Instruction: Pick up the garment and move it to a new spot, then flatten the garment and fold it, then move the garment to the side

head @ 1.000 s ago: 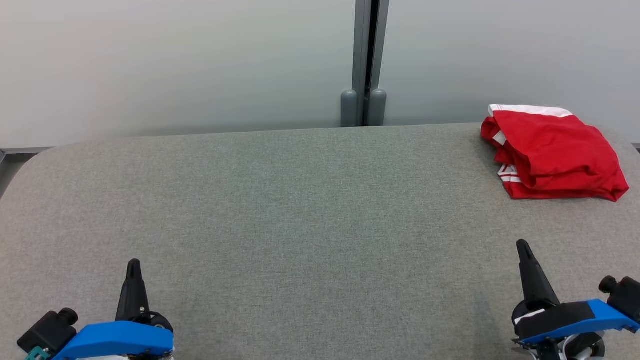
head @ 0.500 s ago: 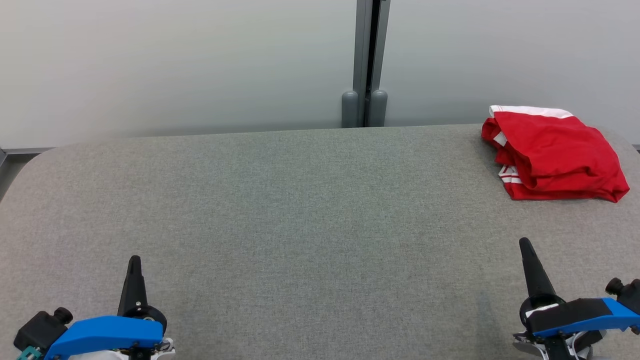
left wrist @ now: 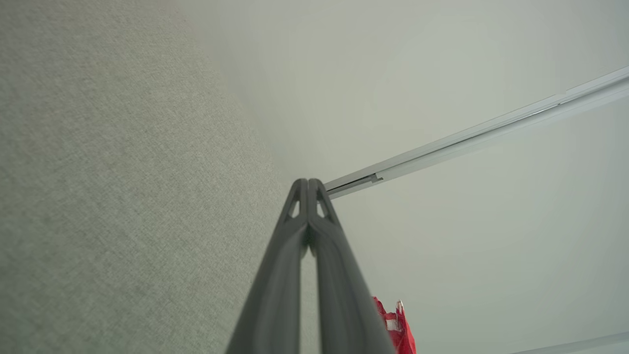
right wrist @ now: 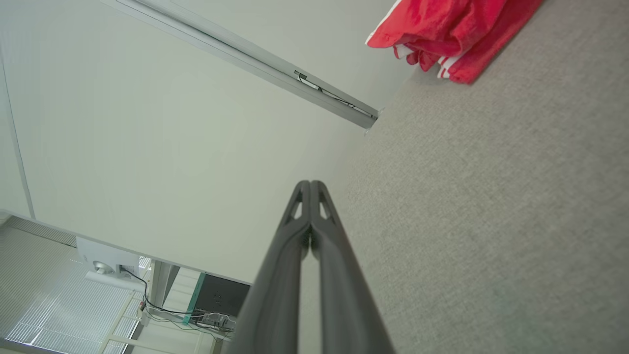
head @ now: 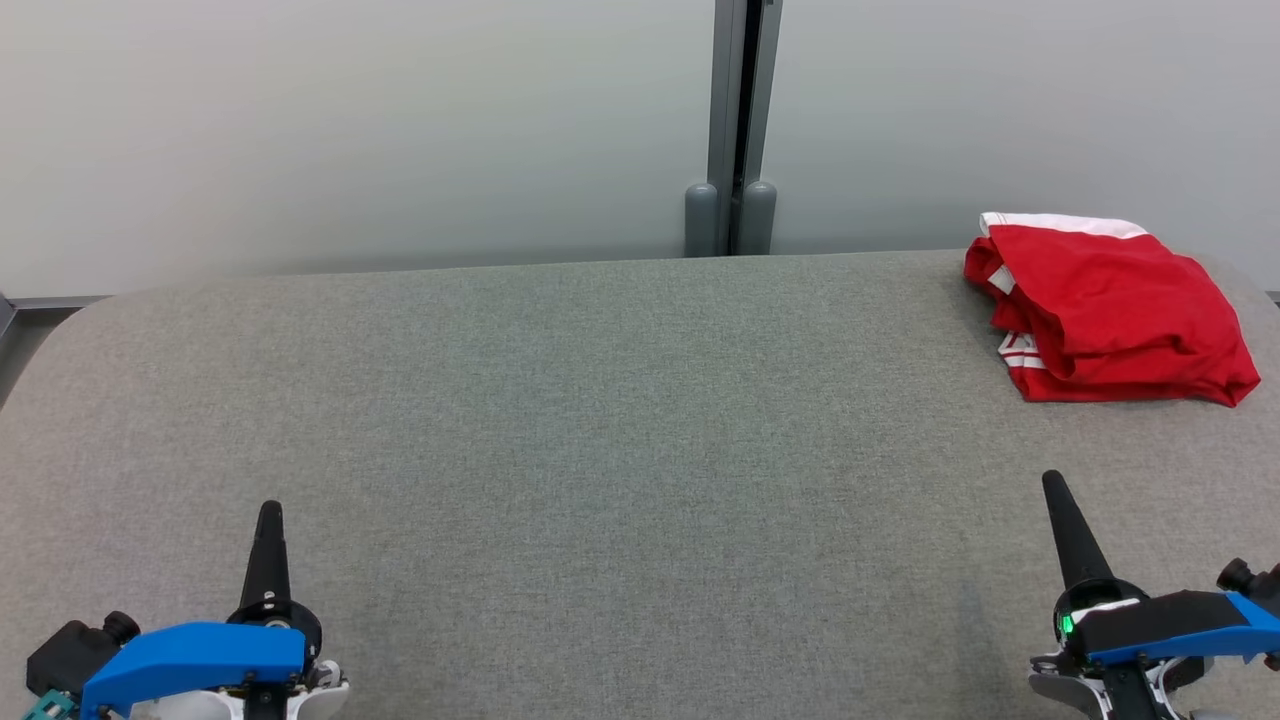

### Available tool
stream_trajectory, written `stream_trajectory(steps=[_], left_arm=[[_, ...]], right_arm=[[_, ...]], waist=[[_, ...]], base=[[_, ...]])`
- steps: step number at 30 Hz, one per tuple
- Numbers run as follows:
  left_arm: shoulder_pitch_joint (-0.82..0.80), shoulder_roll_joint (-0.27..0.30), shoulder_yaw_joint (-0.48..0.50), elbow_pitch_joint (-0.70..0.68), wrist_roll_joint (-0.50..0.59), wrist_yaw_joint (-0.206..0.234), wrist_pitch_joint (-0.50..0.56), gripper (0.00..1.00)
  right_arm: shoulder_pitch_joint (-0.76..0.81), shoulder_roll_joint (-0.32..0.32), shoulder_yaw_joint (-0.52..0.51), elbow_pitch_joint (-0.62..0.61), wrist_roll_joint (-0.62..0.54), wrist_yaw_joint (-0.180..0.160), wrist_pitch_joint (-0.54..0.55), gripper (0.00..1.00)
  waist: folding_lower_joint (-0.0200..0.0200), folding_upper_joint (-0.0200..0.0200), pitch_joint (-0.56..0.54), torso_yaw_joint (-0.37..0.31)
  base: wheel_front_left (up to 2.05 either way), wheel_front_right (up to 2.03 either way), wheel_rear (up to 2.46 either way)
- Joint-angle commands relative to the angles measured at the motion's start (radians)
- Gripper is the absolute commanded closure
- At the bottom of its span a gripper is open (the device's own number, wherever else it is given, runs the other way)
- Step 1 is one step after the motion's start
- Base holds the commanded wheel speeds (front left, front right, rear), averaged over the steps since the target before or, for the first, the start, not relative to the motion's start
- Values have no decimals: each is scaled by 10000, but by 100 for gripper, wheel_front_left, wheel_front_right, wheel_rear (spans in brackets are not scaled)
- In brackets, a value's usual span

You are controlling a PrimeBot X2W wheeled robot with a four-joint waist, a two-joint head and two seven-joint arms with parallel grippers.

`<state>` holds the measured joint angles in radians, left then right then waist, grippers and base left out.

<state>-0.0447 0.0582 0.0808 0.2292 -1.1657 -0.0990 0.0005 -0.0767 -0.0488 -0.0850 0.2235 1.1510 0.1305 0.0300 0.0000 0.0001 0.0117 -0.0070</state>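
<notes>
The garment (head: 1110,310) is red with white trim and lies folded in a bundle at the far right of the grey table (head: 600,420), close to the back edge. It also shows in the right wrist view, garment (right wrist: 452,34), and as a small red patch in the left wrist view, garment (left wrist: 395,327). My left gripper (head: 270,512) hovers near the front left, shut with nothing in it, left gripper (left wrist: 307,183). My right gripper (head: 1052,482) stands near the front right, well short of the garment, shut and empty, right gripper (right wrist: 310,185).
A pale wall runs behind the table, with a grey vertical post (head: 735,130) at its middle. The table's left corner (head: 60,320) is rounded. Wide bare felt lies between the two grippers.
Both grippers have turned somewhat but hardly shifted from their places. The garment has not moved.
</notes>
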Motion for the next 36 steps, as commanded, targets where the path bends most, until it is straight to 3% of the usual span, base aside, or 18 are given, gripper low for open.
stream_trajectory(steps=[1,36], left_arm=[[-254,20,39,-40,-249,-78,73,100],[-563,-53,258,99,-3152,-260,827,100]], right_arm=[[-200,-22,-44,-37,250,3,47,100],[-316,-25,-225,136,3257,4,608,100]], waist=[[0,-1,-2,1],[0,-1,-55,44]], base=[[0,0,0],[0,0,0]])
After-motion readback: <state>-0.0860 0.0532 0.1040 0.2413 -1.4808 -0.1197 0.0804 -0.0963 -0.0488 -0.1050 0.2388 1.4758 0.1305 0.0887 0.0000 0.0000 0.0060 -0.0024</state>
